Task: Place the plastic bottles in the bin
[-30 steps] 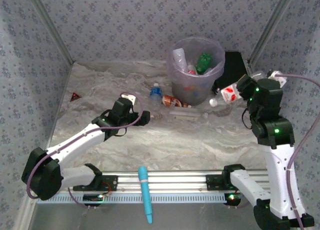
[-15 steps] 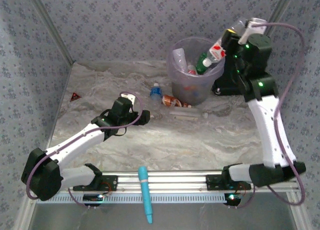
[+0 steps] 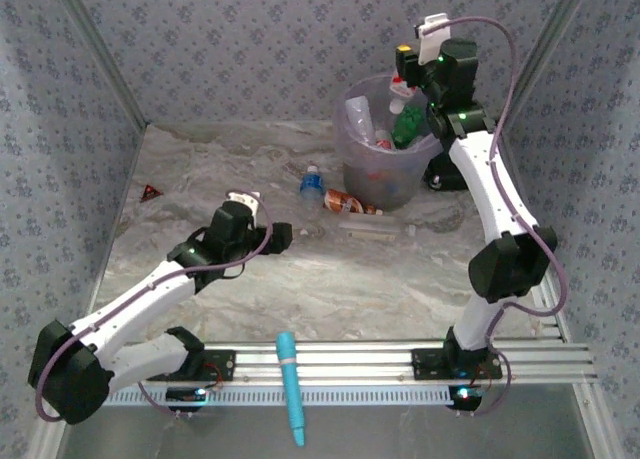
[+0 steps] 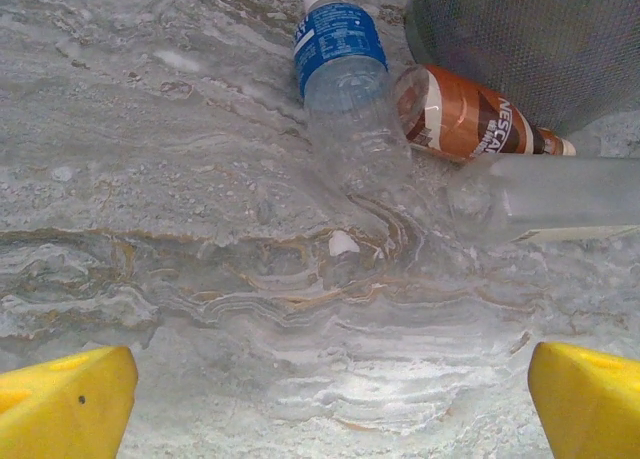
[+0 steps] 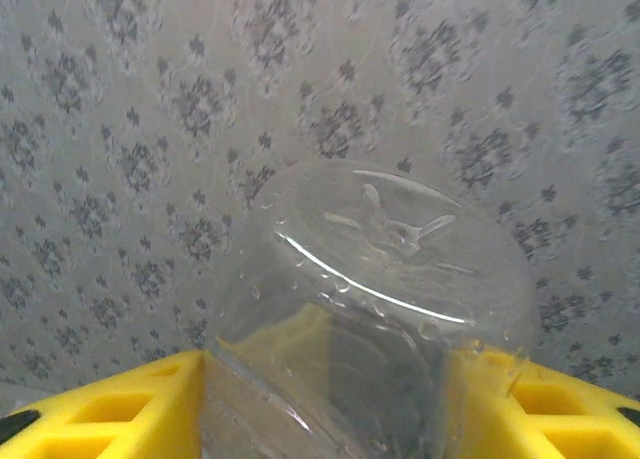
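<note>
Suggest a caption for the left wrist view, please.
Left hand open before blue-label bottle, brown bottle, clear bottle, beside bin.

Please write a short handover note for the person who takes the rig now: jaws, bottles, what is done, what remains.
Left gripper: jaws open, empty, low over the table, facing three lying bottles: blue-label bottle, brown bottle, clear bottle.
Right gripper: shut on the held bottle, above the bin.
Done: several bottles in the bin.
Left: drop this one, then bin the three.

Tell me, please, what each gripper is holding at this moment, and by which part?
The right gripper holds a clear plastic bottle by the sides of its body, just behind the base. The left gripper is open, holding nothing.
</note>
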`<state>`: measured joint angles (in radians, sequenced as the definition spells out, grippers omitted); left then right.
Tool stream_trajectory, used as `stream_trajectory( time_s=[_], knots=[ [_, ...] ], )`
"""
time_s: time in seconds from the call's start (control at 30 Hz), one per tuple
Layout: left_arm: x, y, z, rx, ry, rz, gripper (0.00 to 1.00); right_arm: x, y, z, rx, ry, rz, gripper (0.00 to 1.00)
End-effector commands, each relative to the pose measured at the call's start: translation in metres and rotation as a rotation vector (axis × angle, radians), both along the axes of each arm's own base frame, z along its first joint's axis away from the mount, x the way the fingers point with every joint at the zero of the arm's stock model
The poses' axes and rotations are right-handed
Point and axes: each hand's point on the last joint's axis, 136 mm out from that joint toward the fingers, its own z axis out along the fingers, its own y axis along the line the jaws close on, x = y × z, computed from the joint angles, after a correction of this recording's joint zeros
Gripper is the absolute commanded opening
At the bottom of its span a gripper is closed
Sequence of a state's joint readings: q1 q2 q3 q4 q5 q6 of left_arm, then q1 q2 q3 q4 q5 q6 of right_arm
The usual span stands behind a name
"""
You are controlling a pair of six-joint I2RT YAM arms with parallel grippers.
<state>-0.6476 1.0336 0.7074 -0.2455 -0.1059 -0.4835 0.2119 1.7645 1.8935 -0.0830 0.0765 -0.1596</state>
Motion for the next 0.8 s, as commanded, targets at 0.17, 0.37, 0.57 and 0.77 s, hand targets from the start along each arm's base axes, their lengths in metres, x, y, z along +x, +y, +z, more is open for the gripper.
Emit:
stream_trajectory(
  time_s=[0.17, 0.37, 0.57, 0.77],
  knots=[
    [-0.005, 0.014, 0.0, 0.006, -0.009, 0.04, 1.0, 0.029, 0.006, -0.033, -0.147, 0.007, 0.03, 0.59],
    [-0.006, 0.015, -0.003, 0.01, -0.005, 0.044, 1.0, 0.039, -0.001, -0.079, -0.16, 0.126, 0.035, 0.59],
    [-0.005, 0.015, -0.003, 0.01, -0.009, 0.047, 1.0, 0.037, -0.002, -0.117, -0.142, 0.237, 0.052, 0.59],
    [-0.004, 0.016, 0.0, 0.009, -0.014, 0.05, 1.0, 0.038, -0.004, -0.153, -0.124, 0.355, 0.028, 0.59]
  ],
)
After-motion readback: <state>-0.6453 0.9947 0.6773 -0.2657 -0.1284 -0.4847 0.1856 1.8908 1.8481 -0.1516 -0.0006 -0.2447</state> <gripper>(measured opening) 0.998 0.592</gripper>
